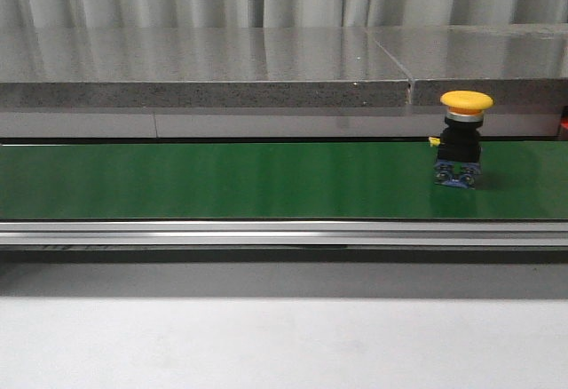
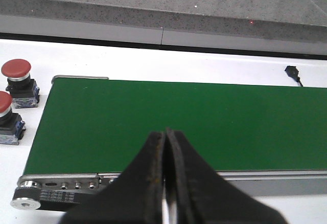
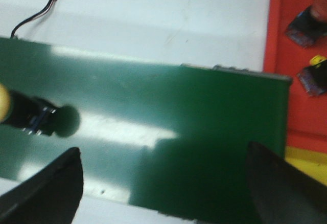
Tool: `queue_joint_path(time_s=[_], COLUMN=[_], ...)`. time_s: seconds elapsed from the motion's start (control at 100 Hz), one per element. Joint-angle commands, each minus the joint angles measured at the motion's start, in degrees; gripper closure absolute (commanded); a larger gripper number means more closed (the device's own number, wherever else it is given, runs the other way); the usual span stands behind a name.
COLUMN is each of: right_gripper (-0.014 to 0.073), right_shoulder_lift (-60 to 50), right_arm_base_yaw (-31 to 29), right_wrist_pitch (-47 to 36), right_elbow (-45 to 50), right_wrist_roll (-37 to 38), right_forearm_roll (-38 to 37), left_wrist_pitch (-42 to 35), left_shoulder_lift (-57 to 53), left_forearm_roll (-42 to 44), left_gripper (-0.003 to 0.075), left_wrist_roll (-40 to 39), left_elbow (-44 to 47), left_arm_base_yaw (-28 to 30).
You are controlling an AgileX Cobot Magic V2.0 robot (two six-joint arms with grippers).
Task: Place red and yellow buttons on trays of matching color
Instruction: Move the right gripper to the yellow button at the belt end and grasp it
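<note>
In the front view a yellow mushroom-cap push button with a black body and blue base (image 1: 462,138) stands upright on the long green conveyor belt (image 1: 222,180), toward the belt's right end, and behind the belt runs a grey speckled stone ledge (image 1: 204,74); neither arm shows in this view. In the left wrist view the left gripper (image 2: 166,147) hangs above the near edge of the same green belt with its two black fingers pressed together, tips touching and nothing between them. Off the end of the belt, on the white table surface (image 2: 204,65), stand two red mushroom-cap push buttons with black and blue bases, one (image 2: 18,83) farther from the camera and one (image 2: 7,116) nearer, just beside each other and partly cut by the picture's edge. In the right wrist view, which is blurred, the right gripper (image 3: 163,183) hovers over the belt with its dark fingers (image 3: 51,188) spread wide and nothing between them. The yellow button lies at the picture's edge on the belt, well apart from the fingers. Beyond the belt's end sits a red tray (image 3: 281,55) holding button parts too blurred to tell, and a strip of a yellow tray (image 3: 306,160) shows next to it.
</note>
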Motion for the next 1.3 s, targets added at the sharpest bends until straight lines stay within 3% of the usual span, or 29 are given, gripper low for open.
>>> queue_joint_path(time_s=[0.0, 0.3, 1.04, 1.14, 1.29], right_gripper=[-0.004, -0.004, -0.0035, 0.0055, 0.0309], right_shoulder_lift=[-4.0, -5.5, 7.8, 8.8, 10.4], right_arm_base_yaw=[1.6, 7.7, 11.4, 11.4, 11.4], right_wrist_pitch=[-2.8, -5.9, -17.4, -18.0, -18.5], right_elbow=[2.6, 8.9, 4.6, 4.2, 4.2], right_wrist_roll=[-0.7, -2.8, -5.7, -5.7, -5.7], right_forearm_roll=[1.6, 1.6, 6.7, 6.7, 6.7], left_wrist_pitch=[-4.3, -4.3, -4.3, -4.3, -4.3], left_shoulder_lift=[0.1, 0.1, 0.1, 0.1, 0.1], left_forearm_roll=[-0.3, -0.3, -0.3, -0.3, -0.3], left_gripper=[0.0739, 0.0739, 0.0739, 0.0739, 0.0739], left_wrist_roll=[-0.4, -0.4, -0.4, -0.4, -0.4], left_elbow=[-1.7, -1.7, -1.7, -1.7, -1.7], left_arm_base_yaw=[-0.5, -0.5, -0.5, -0.5, -0.5])
